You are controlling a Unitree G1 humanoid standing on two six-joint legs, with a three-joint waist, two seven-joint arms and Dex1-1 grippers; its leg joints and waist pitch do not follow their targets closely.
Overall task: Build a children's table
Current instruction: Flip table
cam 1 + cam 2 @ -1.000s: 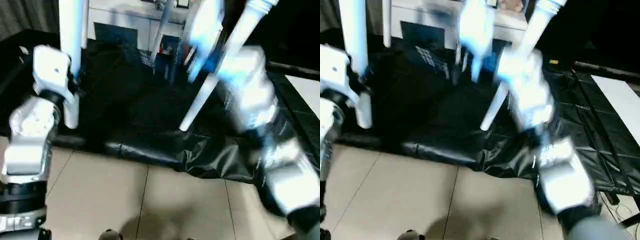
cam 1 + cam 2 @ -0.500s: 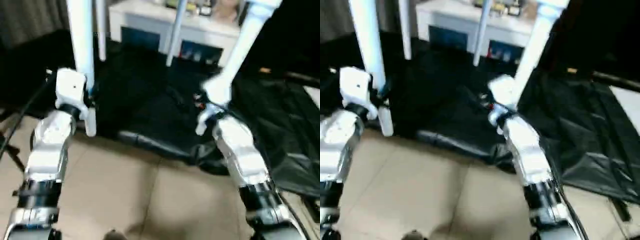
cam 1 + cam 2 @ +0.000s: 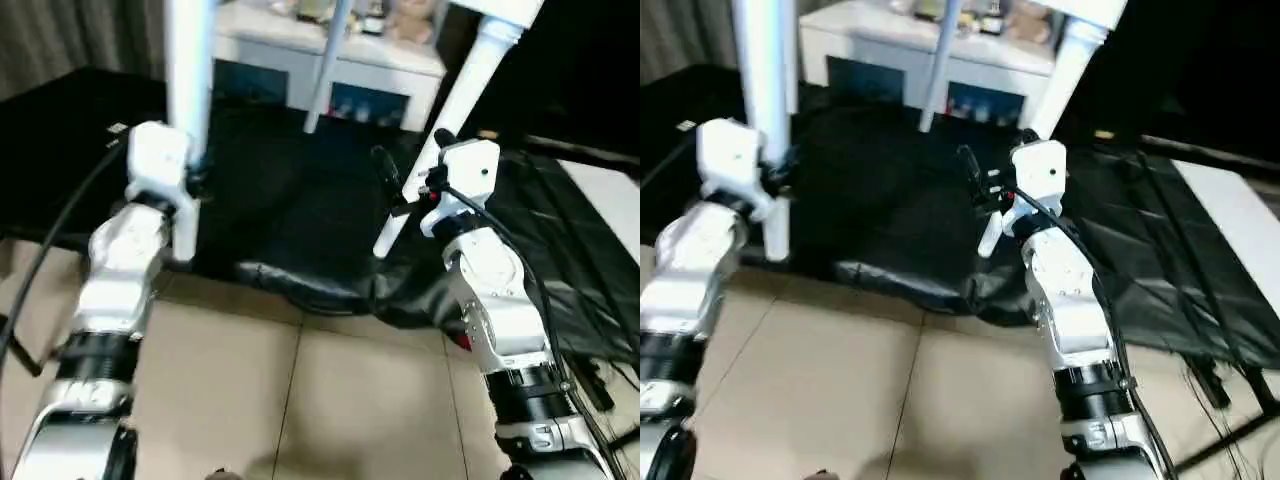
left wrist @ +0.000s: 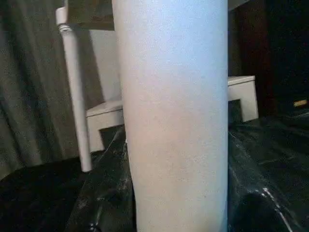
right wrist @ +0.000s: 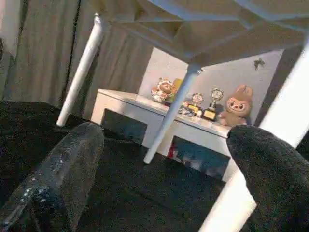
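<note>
A black-covered work table (image 3: 300, 200) stood on pale floor tiles (image 3: 300, 400), with a white cabinet (image 3: 330, 70) at twelve o'clock. The children's table (image 5: 203, 29) stood on the black cover, its top overhead. The left gripper (image 3: 192, 180) was clamped around the ten o'clock leg (image 3: 188, 90). The right gripper (image 3: 400, 185) stood wide open, its fingers (image 5: 63, 169) apparently just short of the one o'clock leg (image 3: 450, 130).
</note>
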